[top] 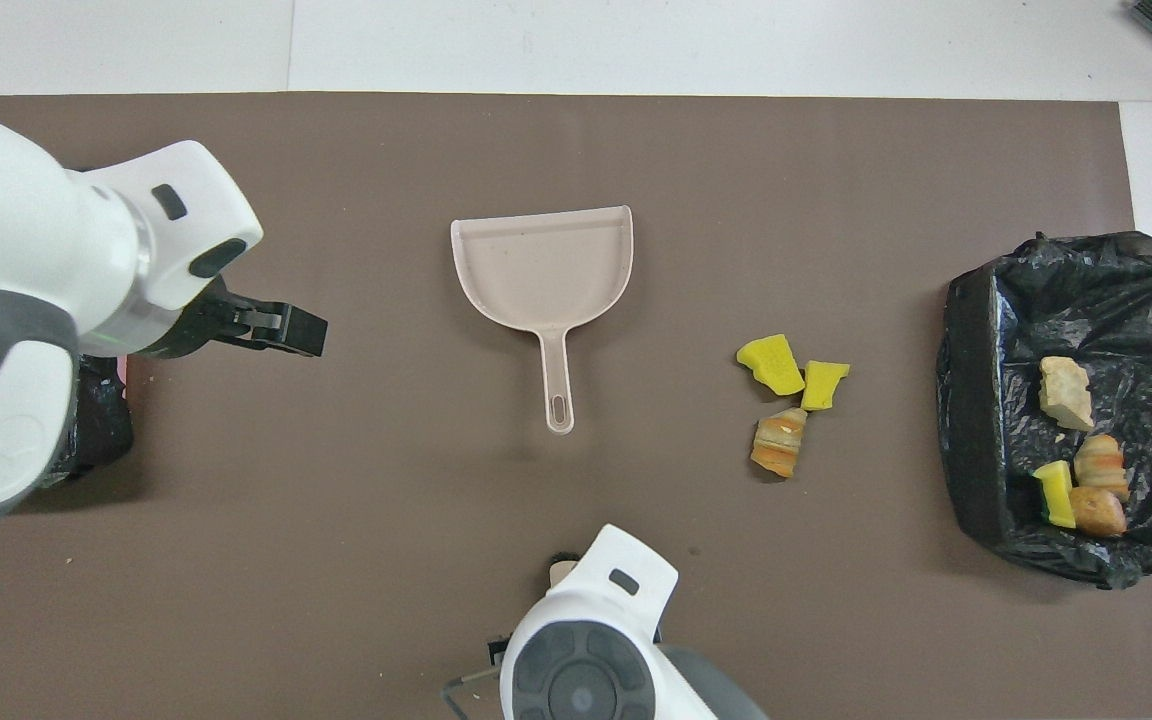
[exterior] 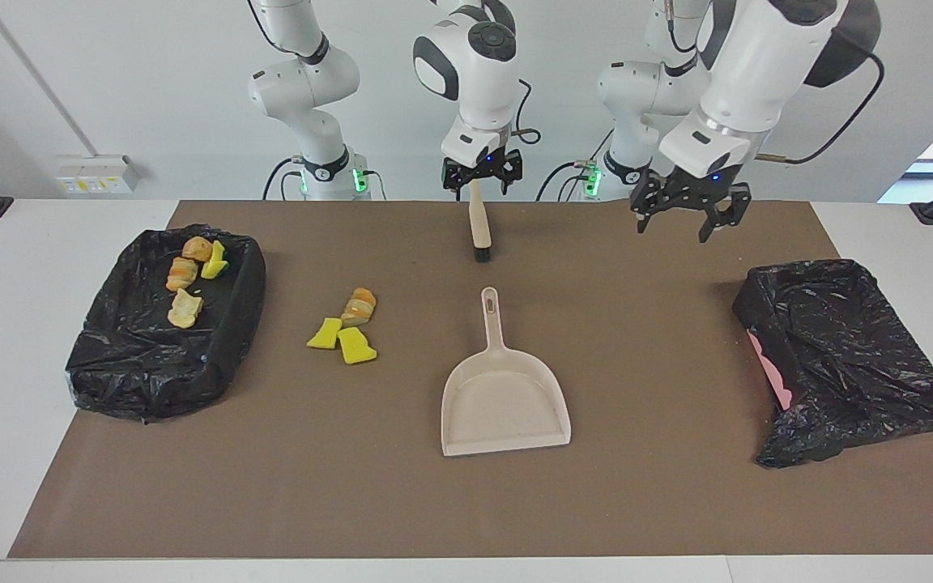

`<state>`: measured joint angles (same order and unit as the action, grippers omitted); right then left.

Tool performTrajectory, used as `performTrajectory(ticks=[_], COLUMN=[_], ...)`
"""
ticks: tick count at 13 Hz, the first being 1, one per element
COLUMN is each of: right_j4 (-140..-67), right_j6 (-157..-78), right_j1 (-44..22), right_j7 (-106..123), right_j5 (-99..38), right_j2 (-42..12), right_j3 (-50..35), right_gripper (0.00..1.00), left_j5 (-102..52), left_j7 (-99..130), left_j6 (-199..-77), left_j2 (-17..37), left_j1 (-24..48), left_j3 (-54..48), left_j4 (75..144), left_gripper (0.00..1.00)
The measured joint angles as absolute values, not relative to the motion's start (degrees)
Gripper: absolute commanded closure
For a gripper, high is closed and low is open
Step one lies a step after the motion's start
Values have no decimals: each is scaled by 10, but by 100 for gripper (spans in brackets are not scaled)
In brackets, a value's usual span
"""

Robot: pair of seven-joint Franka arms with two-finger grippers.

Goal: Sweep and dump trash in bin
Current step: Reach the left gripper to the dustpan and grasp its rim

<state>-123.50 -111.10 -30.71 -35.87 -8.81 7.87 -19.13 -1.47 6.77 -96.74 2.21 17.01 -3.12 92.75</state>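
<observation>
Four scraps (exterior: 191, 275) are already lying in the bin (exterior: 110, 380); three (exterior: 345, 328) are waiting between it and your dustpan (exterior: 505, 401). Right claw (exterior: 483, 174) is hanging spread over the brush (exterior: 479, 231); left claw (exterior: 683, 212) is hovering spread, empty.

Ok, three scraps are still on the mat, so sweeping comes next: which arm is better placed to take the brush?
Right. The right gripper hangs open directly over the brush, above its bristle head. The left gripper hangs open over the mat toward the left arm's end, well away from the brush.
</observation>
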Motion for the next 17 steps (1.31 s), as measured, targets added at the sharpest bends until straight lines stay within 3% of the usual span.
performTrajectory(ticks=[3, 8, 14, 17], right_j4=[-1331, -1430, -1461, -1463], right_j6=[-1131, -1259, -1297, -1297], right_j1=[-353, -423, -462, -466], right_j7=[-385, -445, -465, -465], right_j5=[-109, -110, -110, -110], right_j2=[145, 145, 120, 120], right_j3=[-191, -191, -191, -191], right_gripper=[0, 0, 0, 12], left_j5=[0, 43, 44, 44], left_j7=[129, 273, 351, 365], left_j6=[-1008, -1086, -1177, -1198], left_j2=[46, 137, 195, 207], left_j1=[219, 310, 340, 343], left_j3=[-31, -32, -31, -31], left_j4=[948, 951, 952, 955], left_gripper=[0, 0, 0, 0])
